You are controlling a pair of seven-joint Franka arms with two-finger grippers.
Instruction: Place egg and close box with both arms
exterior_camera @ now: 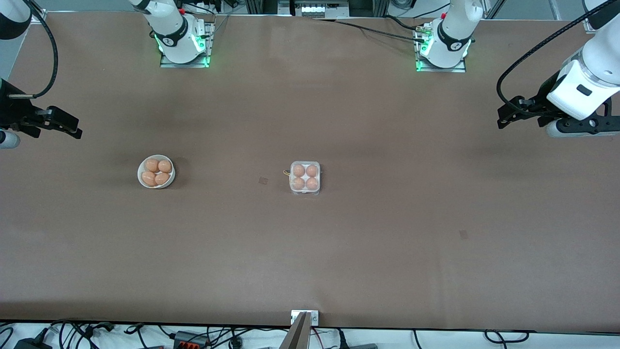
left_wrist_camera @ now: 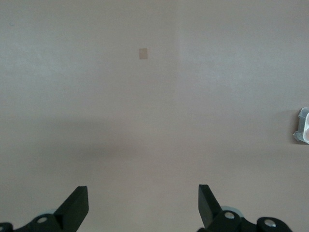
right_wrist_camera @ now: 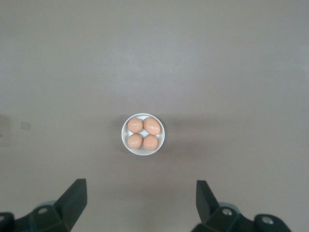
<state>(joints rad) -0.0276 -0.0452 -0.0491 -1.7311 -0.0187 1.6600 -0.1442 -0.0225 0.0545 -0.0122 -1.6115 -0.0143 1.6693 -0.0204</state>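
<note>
The box (exterior_camera: 304, 178) sits at the table's middle with four eggs (exterior_camera: 305, 177) in its cells and its lid apparently down. A bowl (exterior_camera: 156, 171) of four more eggs lies at its nine o'clock, toward the right arm's end. Both grippers hang high at the table's ends, jaws apart and empty: right gripper (exterior_camera: 68, 127) at ten o'clock, left gripper (exterior_camera: 511, 116) at two. Neither looks clearly nearer the box.

No legible text, label, brand or number appears in any view. The round emblems on the arm bases (exterior_camera: 169, 41) are too small to read.
</note>
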